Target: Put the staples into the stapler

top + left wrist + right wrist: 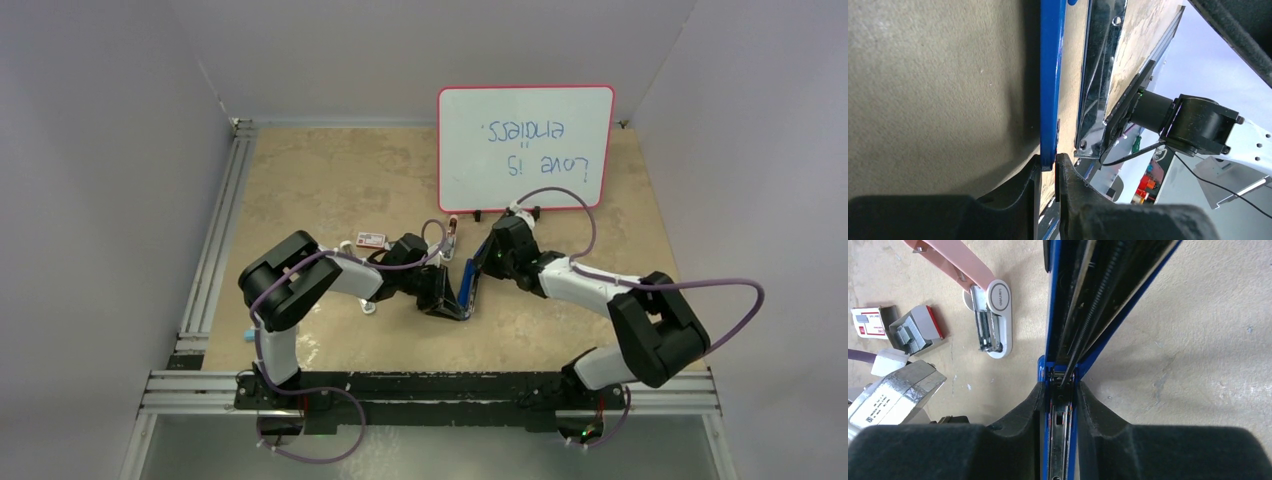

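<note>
Black matte fingers (1068, 185) of my left end effector (1049, 165) pinch the thin blue-lacquered edge of the stapler (1050, 75), closed tight on it. From above, the stapler stands open in a narrow V between my two arms, hinge away from my bases, its long axis running away toward the whiteboard (525, 147). My right end effector (1060, 390) clamps the other leg, a blue channel with a bare steel rail and a coiled spring inside. On the speckled tan counter (1208, 340), the right wrist view shows a red-and-white box (868, 322), then what looks like the staples (907, 335) — a grey block in an opened tray — then a pink-and-white piece (993, 315).
</note>
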You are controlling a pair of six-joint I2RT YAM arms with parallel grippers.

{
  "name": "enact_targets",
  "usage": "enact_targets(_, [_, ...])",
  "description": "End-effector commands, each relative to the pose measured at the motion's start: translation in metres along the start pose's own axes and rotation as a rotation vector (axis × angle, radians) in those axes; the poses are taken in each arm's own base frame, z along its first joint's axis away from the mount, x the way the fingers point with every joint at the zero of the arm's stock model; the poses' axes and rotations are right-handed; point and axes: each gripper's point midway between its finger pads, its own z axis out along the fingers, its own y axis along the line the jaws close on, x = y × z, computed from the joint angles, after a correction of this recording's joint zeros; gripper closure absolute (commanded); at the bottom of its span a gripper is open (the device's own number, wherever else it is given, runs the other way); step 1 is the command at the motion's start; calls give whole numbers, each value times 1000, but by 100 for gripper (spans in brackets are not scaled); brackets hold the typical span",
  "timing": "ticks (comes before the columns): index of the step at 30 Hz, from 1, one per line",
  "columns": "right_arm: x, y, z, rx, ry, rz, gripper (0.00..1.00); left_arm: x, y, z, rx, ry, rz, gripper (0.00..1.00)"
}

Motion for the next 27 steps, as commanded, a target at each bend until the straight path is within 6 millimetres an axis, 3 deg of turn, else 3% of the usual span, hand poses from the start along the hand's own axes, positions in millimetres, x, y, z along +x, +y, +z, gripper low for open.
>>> enact_targets(1, [-15,4,4,28,-53,-22,86,-1,-2,-1,4,-7,21,89])
enact_targets(14, [-57,-8,6,251,-183,-107,86,-9,-3,-14,-51,-89,40,61])
enact_targets(22, [-69,8,24,261,-197,-135,86,-23,-14,-36,-108,-196,96,51])
enact_targets(27, [-68,24,36,220,-169,-248,79,-34,-24,-53,-152,-276,145,49])
